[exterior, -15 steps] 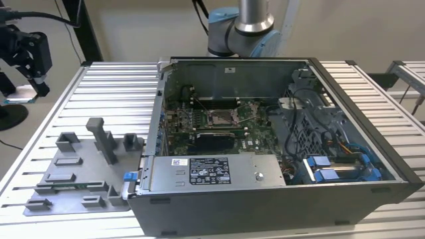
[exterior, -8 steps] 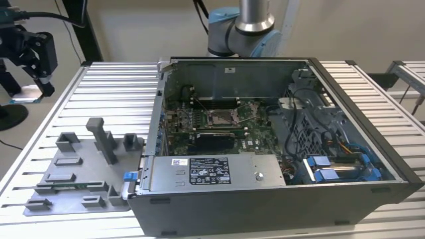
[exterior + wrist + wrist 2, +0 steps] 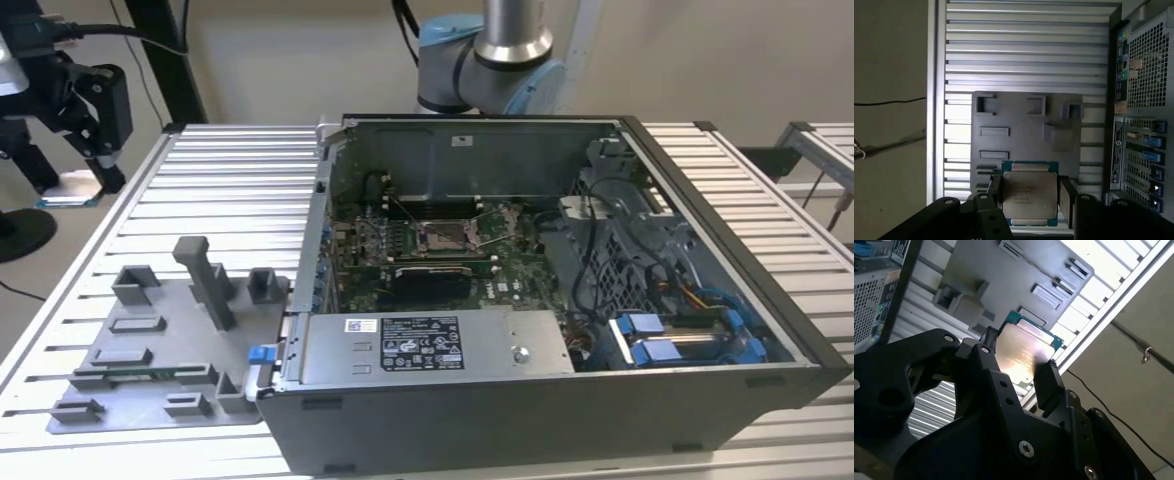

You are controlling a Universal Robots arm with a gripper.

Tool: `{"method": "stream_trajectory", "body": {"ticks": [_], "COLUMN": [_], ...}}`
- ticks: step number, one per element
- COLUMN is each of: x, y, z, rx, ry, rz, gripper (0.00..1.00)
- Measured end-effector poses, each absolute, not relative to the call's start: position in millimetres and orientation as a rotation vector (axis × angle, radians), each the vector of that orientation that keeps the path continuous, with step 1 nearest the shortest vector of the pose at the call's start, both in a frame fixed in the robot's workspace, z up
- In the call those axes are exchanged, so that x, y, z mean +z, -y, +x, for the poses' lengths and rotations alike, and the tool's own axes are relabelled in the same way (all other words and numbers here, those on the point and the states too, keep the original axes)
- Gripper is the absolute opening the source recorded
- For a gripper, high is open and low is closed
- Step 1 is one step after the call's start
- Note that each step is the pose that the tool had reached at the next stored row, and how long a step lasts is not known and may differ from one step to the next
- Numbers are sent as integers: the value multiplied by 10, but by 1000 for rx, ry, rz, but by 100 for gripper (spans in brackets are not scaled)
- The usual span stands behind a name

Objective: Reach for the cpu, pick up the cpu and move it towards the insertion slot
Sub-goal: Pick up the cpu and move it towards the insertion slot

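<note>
The gripper (image 3: 1030, 197) is clamped on the cpu (image 3: 1029, 186). Its two black fingers (image 3: 1066, 200) press against opposite edges of the chip, so the jaws stand only as far apart as the chip is wide. In both wrist views the silvery-white metal face is turned to the camera, with the green rim showing along the edges the fingers leave free. In the second wrist view the chip sits tilted between the pads, with a bright glare across its face.

The cpu is lifted clear of everything below it. In the first wrist view it hangs over the grey fixture plate (image 3: 134, 402), above the middle of the plate's lower edge. The plate (a flat grey sheet with several raised blocks and shallow pockets) lies on the slatted metal table (image 3: 240, 170), close to the near corner at the exterior view's left.

In the exterior view the gripper hangs by the table's far corner on that same side, beyond the edge.

The insertion slot (image 3: 447, 235) is inside the open computer case (image 3: 534, 400). It is a silver-framed square on the green board, toward the case's back wall. The case stands on the table at the exterior view's right, just beside the plate. The cpu and the slot are well apart. The arm (image 3: 497, 50) rises behind the case's back wall.
</note>
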State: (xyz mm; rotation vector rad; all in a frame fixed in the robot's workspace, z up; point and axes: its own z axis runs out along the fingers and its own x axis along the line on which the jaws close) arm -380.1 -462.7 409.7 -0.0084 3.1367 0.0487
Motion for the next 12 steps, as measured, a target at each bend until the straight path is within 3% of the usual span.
{"method": "stream_trajectory", "body": {"ticks": [12], "x": [4097], "y": [4627], "z": [-3606], "rx": [49], "ry": [-3137], "rz": [-8], "gripper": [0]}}
